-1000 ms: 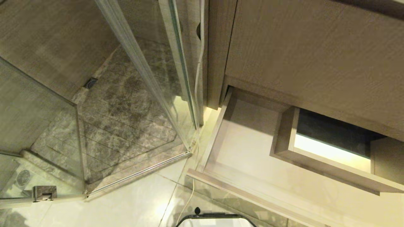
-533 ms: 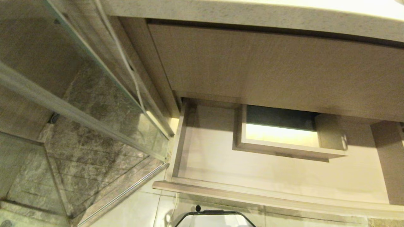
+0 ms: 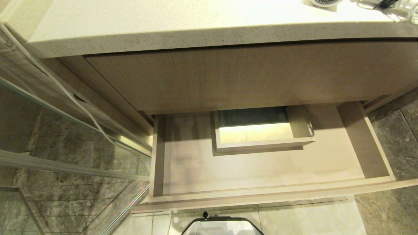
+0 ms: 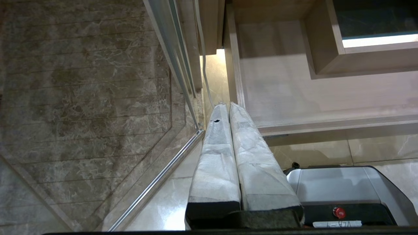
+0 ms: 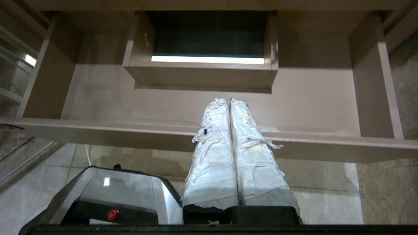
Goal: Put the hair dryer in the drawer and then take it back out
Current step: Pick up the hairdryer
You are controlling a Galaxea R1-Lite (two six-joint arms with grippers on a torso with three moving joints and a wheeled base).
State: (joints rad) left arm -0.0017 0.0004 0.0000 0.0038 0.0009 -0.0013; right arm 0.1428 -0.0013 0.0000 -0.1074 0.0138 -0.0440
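The hair dryer (image 3: 325,2) is lying at the counter's (image 3: 163,29) far right edge, barely showing. Below, the drawer (image 3: 261,169) is standing pulled out. The left tool (image 4: 226,105) and right tool (image 5: 228,100) are hanging clenched and holding nothing, near the drawer's front edge.

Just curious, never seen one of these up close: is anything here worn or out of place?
The white wrap on the right gripper is frayed and torn. The drawer stands open and empty.
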